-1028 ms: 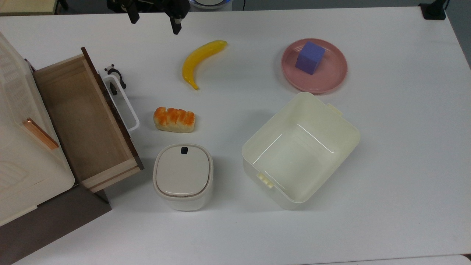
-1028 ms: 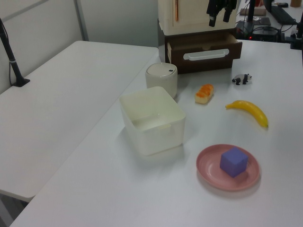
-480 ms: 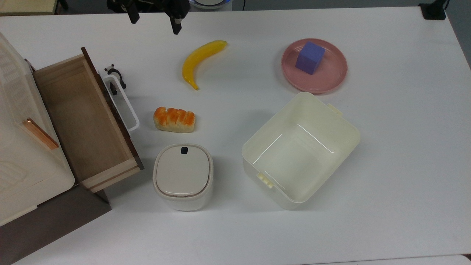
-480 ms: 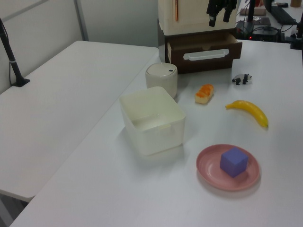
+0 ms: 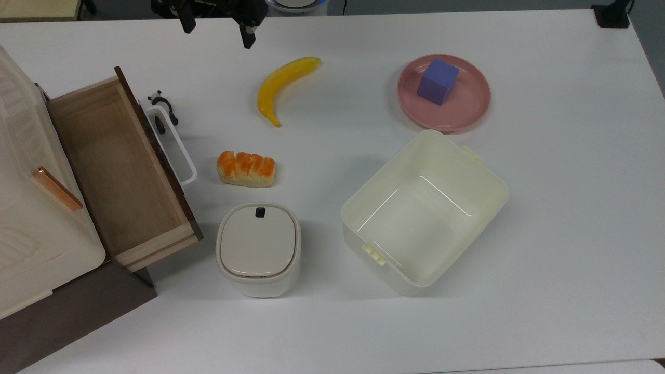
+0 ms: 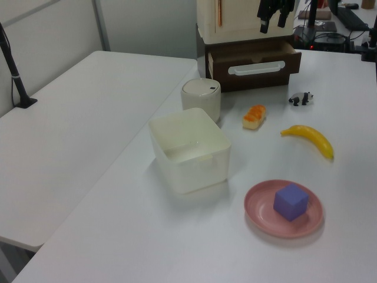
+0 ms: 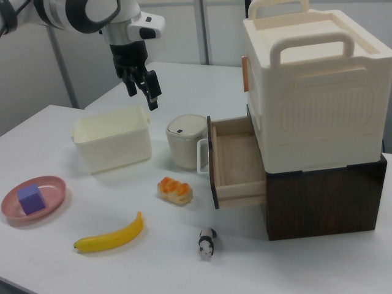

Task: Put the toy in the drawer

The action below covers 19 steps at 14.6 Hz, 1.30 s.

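Observation:
The toy [image 5: 162, 106], a tiny black-and-white panda, stands on the white table right beside the far end of the drawer's white loop handle [image 5: 174, 143]. It also shows as the toy [image 6: 301, 98] and the toy [image 7: 207, 242]. The drawer [image 5: 114, 166] is pulled open, its light-wood inside bare; it appears too as the drawer [image 6: 253, 69] and the drawer [image 7: 236, 159]. My gripper [image 5: 218, 28] hangs open and holds nothing, high above the table's far edge in the top view, well apart from the toy. It shows again as the gripper [image 6: 272, 22] and the gripper [image 7: 142, 95].
A yellow banana [image 5: 283, 85] and a bread roll [image 5: 245, 169] lie near the drawer. A lidded white container [image 5: 258, 248] and a cream bin [image 5: 423, 213] sit in front. A purple cube rests on a pink plate [image 5: 467, 111]. A cream box [image 7: 309, 86] tops the cabinet.

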Available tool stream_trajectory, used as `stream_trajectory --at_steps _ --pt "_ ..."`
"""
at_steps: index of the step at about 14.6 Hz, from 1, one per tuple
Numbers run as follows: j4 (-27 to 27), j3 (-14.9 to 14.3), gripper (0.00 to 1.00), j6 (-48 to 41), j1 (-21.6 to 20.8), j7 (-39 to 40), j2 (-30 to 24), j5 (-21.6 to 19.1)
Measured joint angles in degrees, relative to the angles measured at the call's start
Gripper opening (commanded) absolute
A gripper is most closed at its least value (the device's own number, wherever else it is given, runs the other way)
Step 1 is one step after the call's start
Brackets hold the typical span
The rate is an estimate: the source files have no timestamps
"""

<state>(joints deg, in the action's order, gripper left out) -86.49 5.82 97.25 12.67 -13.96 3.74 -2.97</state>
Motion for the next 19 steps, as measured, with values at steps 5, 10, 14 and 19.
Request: stream_trajectory --at_steps 5,10,14,19 --pt "0.0 0.0 1.00 0.0 0.0 0.0 0.0 1.4" --pt "-0.2 0.0 1.00 -0.1 0.0 0.0 0.0 6.1" --pt "-1.7 0.0 1.00 -1.3 0.0 1.2 0.0 8.9" --pt "-3.7 0.0 1.00 -3.2 0.0 4.6 0.1 12.1"
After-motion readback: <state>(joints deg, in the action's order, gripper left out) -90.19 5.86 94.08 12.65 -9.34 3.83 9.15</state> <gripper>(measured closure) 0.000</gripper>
